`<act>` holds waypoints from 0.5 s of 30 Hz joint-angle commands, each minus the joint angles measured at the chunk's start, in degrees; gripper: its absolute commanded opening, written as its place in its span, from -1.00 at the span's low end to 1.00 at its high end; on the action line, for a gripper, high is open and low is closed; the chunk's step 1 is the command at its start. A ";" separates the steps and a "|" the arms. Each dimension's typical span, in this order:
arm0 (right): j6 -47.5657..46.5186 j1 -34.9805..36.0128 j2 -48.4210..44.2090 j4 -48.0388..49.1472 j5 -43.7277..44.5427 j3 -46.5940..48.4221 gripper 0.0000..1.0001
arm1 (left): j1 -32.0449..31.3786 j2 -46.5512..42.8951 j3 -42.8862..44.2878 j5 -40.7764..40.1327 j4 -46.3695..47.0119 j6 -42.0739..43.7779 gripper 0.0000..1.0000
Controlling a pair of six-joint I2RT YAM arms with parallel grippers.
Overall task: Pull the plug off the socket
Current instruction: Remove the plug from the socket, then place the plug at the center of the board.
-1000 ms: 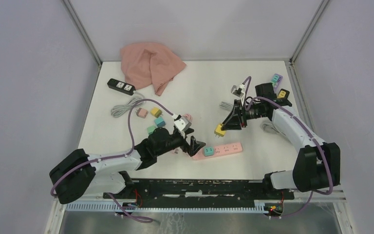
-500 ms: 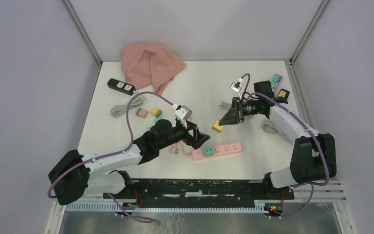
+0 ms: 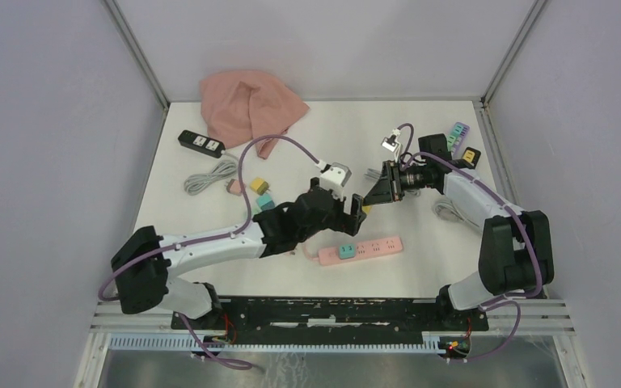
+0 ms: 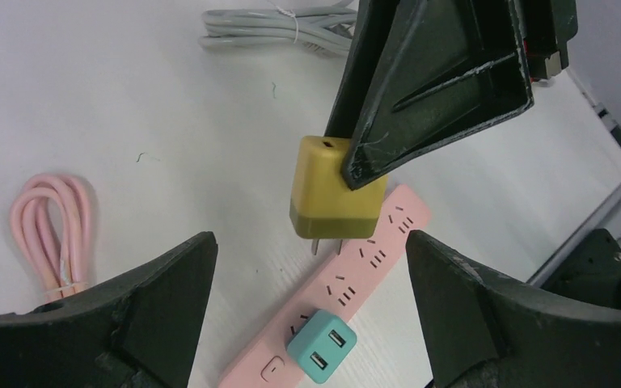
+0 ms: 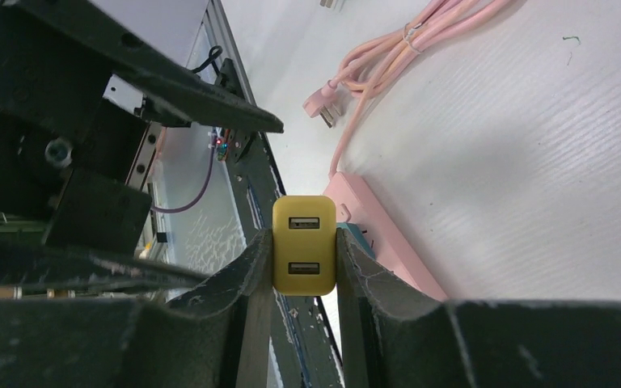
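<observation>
The right gripper's (image 5: 305, 242) jaws are gripping the yellow plug (image 4: 335, 190), already off the pink strip (image 4: 388, 234), probably offering it to the left gripper's (image 4: 309, 241) open jaws.

**Op 1:** From above I can hardly see the plug (image 4: 335, 190). My left gripper (image 3: 349, 217) covers most of it.

**Op 2:** Same for me. On the left wrist view the right gripper (image 5: 305, 242) hides its top corner, and the grey cable (image 4: 275, 20) runs off the top edge.

**Op 1:** And the strip (image 4: 376, 246)?

**Op 2:** On the right wrist view I find it mostly behind plug and gripper.
</observation>
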 commanded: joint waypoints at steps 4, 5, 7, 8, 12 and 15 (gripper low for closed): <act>2.08 -0.16 0.00 1.88 -0.03 0.03 -0.97 | -4.93 8.59 13.93 -18.39 -15.32 -2.80 0.83; 2.10 -0.16 0.00 1.87 -0.03 0.03 -0.97 | -5.22 9.08 14.69 -18.39 -15.18 -2.71 0.80; 2.23 -0.16 0.00 1.85 -0.08 0.04 -0.97 | -5.25 10.51 16.45 -18.35 -15.31 -2.45 0.61; 2.26 -0.16 -0.05 1.86 -0.04 0.03 -0.97 | -5.27 11.20 17.28 -18.00 -15.40 -2.38 0.50; 2.58 -0.19 0.09 1.87 -0.07 0.07 -0.97 | -5.28 14.28 20.94 -16.58 -17.02 -2.33 0.31; 2.67 -0.12 0.02 1.87 -0.15 0.11 -0.97 | -5.29 15.54 21.98 -15.79 -17.38 -2.34 0.31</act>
